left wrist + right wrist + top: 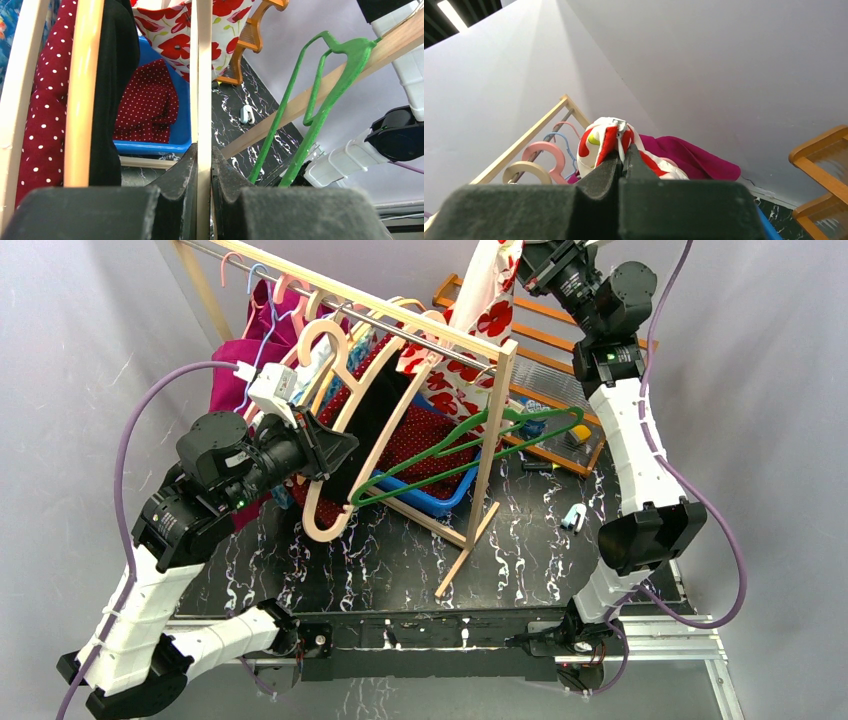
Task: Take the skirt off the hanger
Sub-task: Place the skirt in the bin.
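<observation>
The skirt [490,300] is white with red flowers. It hangs from my right gripper [522,254], which is shut on its top edge high above the rail. In the right wrist view the fingers pinch a bunch of the fabric [599,142] at the gripper [622,152]. My left gripper [340,452] is shut on the bar of a cream wooden hanger [400,415], held tilted in front of the rack. In the left wrist view the bar [204,75] runs up between the closed gripper [204,160], with the skirt [210,25] behind it.
A wooden clothes rack [495,440] carries other hangers and a magenta garment [240,370]. A green hanger [470,445] hooks on its rail. A blue bin [440,502] holds red dotted cloth [420,435]. A black cloth [375,410] hangs by the hanger. An orange wooden frame [560,350] stands behind.
</observation>
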Robot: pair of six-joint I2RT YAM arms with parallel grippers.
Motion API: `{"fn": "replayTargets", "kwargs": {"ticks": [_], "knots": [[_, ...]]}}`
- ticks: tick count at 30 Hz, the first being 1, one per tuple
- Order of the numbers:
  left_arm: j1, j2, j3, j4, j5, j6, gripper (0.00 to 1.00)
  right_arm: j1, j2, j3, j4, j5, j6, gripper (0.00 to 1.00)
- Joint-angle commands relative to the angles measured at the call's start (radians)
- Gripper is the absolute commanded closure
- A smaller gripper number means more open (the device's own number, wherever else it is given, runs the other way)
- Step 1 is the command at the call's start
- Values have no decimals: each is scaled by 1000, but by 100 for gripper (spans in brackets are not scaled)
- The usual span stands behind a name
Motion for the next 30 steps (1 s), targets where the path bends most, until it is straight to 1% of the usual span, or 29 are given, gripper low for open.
{"fn": "replayTargets", "kwargs": {"ticks": [1,5,7,8,10,15,20,22,26,30], "knots": [[3,0,34,19,-11,-5,100,-2,-25,-94,166,35,50,100],[3,-2,34,17,-19,-9,100,0,-69,-359,272,29,99,100],[4,5,40,16,-16,-10,100,9,-71,-436,330,29,136,100],[3,7,44,14,-17,-11,100,18,-65,-446,339,27,141,100],[3,11,47,15,-21,-12,100,37,-39,-407,326,17,132,100],[4,3,34,25,-41,-17,100,59,33,-173,258,1,108,100],[3,0,29,25,-49,-17,100,58,86,-22,212,37,88,100],[3,-4,22,28,-54,-19,100,60,114,36,208,28,112,100],[4,-1,22,28,-61,-14,100,80,151,75,312,7,249,100],[3,3,20,31,-56,-15,100,118,145,80,364,44,287,100]]}}
